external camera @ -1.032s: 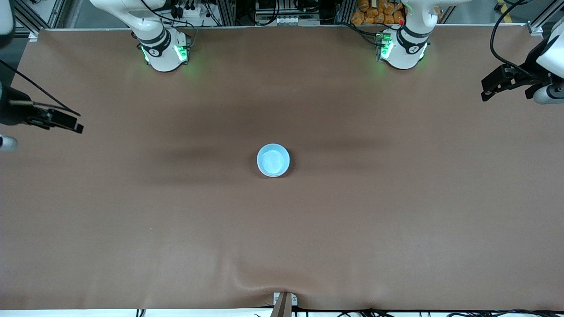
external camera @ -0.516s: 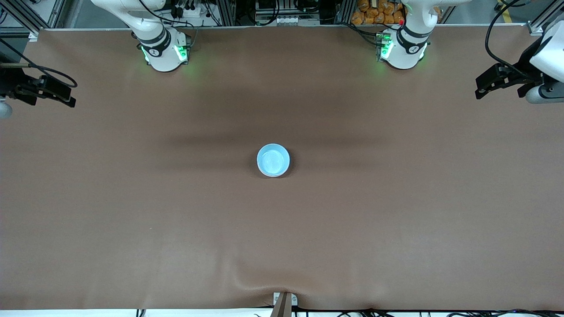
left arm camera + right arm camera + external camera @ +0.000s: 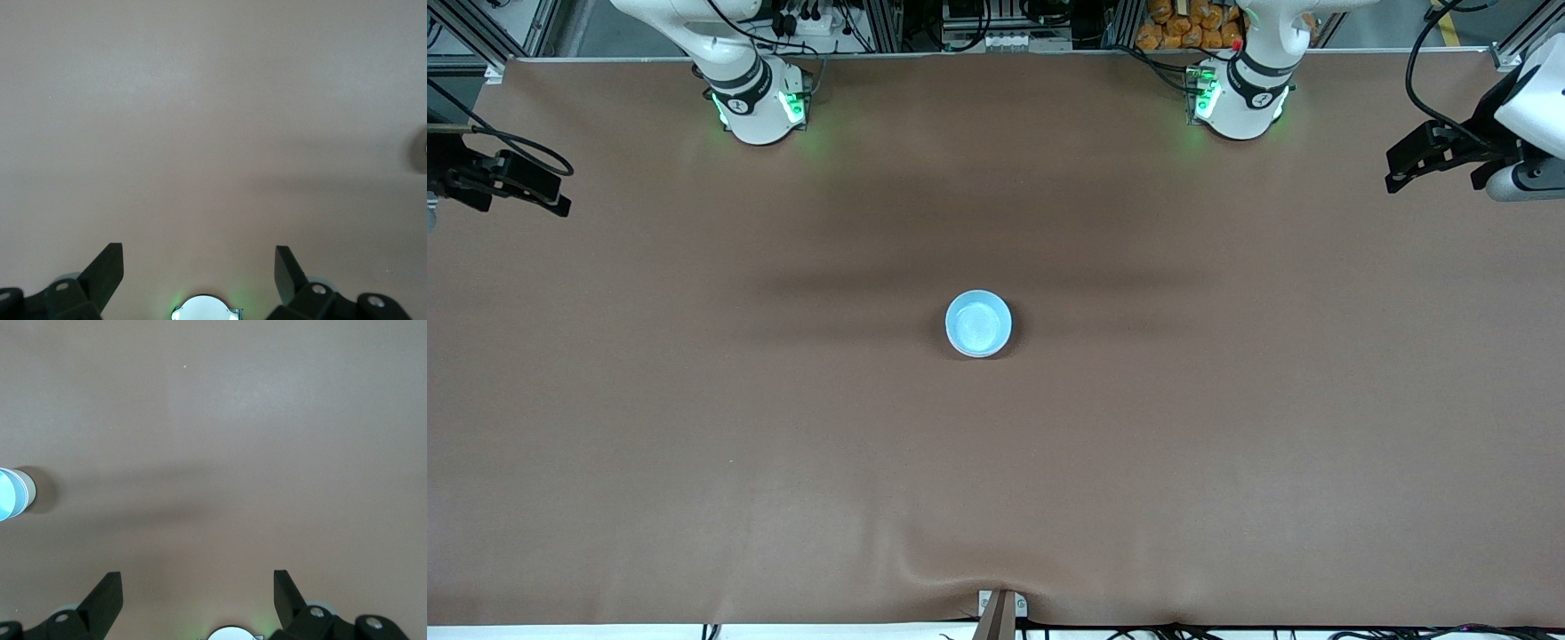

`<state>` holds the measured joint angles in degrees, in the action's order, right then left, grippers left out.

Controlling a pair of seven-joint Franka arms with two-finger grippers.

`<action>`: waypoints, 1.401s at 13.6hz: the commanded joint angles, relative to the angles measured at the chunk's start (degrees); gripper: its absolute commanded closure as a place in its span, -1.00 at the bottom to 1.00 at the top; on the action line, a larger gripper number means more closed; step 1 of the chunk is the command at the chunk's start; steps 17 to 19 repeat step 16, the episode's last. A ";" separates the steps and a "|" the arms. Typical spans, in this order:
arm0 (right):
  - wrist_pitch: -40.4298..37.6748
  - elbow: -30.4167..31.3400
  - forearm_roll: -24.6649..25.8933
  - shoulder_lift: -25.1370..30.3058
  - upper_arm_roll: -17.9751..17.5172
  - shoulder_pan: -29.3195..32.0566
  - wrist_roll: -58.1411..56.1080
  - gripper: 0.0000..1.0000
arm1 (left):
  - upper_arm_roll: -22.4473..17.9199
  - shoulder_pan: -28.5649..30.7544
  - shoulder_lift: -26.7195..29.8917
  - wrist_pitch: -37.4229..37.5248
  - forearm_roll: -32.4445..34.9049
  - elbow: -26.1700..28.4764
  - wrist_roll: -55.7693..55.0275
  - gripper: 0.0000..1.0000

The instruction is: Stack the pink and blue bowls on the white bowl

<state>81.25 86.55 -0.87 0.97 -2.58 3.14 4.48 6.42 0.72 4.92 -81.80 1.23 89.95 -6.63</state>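
The light blue bowl (image 3: 978, 324) stands upright in the middle of the table. It also shows at the edge of the right wrist view (image 3: 11, 493), with a pale band around its side. The pink bowl and the white bowl do not show apart from it; they are hidden or out of view. My left gripper (image 3: 1398, 171) is open and empty, up over the left arm's end of the table. My right gripper (image 3: 551, 197) is open and empty over the right arm's end. Each wrist view shows its own gripper, left (image 3: 199, 257) and right (image 3: 198, 581), open over bare brown mat.
The brown mat (image 3: 1227, 427) covers the whole table. The two arm bases (image 3: 758, 102) (image 3: 1240, 98) stand along the table's edge farthest from the front camera. A small metal bracket (image 3: 1000, 606) sits at the nearest edge.
The right gripper has drawn back toward its end of the table and toward the base side; the left one has moved slightly inward. The blue bowl has not moved.
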 commanded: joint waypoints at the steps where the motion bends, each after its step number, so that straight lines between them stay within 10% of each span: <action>1: 1.98 3.54 1.14 2.54 0.38 -0.50 -0.44 -1.00 | -0.09 0.33 1.93 0.50 -0.88 1.02 0.74 -1.00; 19: 2.07 1.69 0.44 1.14 1.35 -0.15 -0.61 -1.00 | -0.09 0.95 1.40 0.50 -0.70 -0.83 0.91 -1.00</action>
